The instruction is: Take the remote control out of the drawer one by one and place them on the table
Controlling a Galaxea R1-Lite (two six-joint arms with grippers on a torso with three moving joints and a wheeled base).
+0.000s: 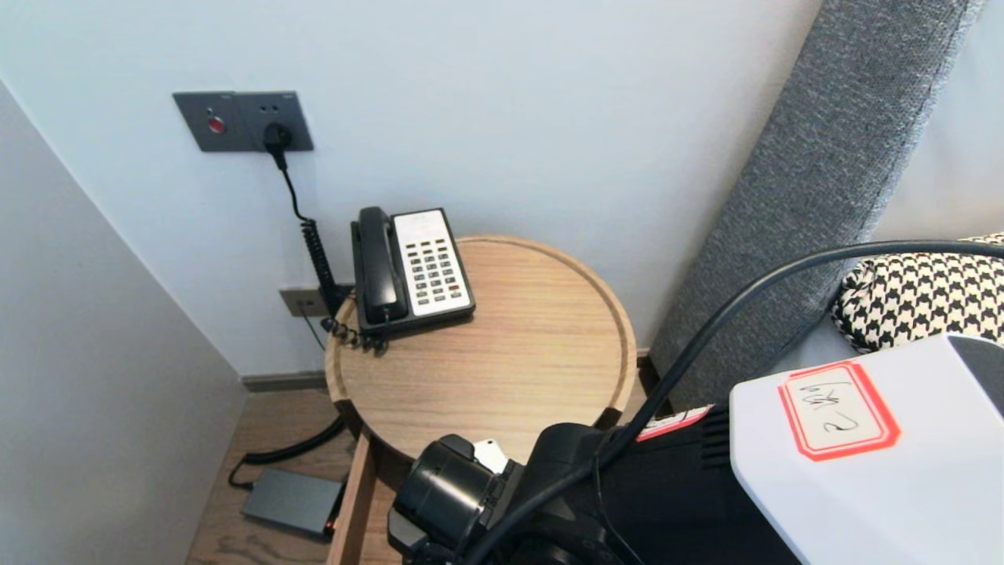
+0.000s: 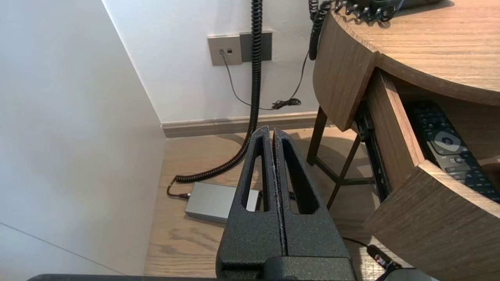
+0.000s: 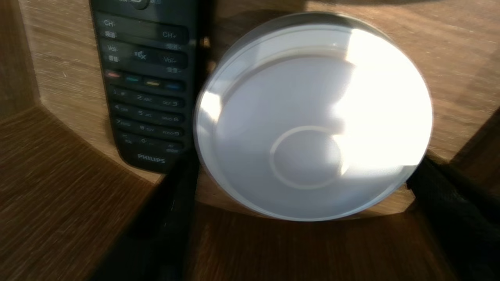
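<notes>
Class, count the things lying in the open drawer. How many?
2: a black remote control near one wall of the drawer, and a white round disc beside it, flanked by the fingers of the right gripper. Part of the drawer is unseen, so more may be hidden.

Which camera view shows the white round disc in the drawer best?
The right wrist view: the white disc fills the frame beside the remote, inside the open right gripper. The head view hides it behind the right arm; the left wrist view shows only the remote.
</notes>
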